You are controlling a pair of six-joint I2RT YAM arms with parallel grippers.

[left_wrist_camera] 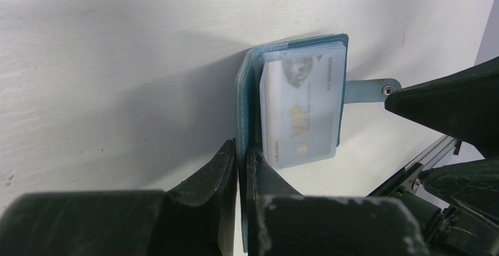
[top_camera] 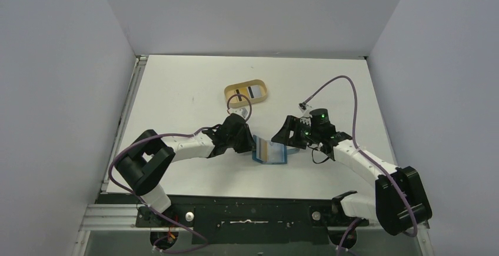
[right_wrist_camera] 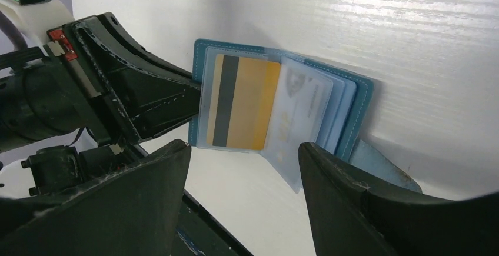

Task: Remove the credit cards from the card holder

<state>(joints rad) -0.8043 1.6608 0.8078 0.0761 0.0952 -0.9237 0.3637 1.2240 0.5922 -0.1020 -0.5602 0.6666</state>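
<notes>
One edge of card holder [left_wrist_camera: 246, 85] clamped by left pincer [left_wrist_camera: 242, 150]; right pincer [right_wrist_camera: 244, 147] gapes.

I have the teal card holder [left_wrist_camera: 244, 103] open near the table's front middle. One cover lies flat, its snap tab [left_wrist_camera: 368, 89] sticking out, and the other is raised upright. Clear sleeves fan between them. The remaining credit cards are still sleeved — a yellow dark-striped one [right_wrist_camera: 244, 103] and a pale one lettered VIP [left_wrist_camera: 303, 112].

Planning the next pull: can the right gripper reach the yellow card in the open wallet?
Probably yes. The left gripper holds the wallet open, and the open right gripper faces the yellow card with nothing between, though a clear sleeve covers it.
</notes>
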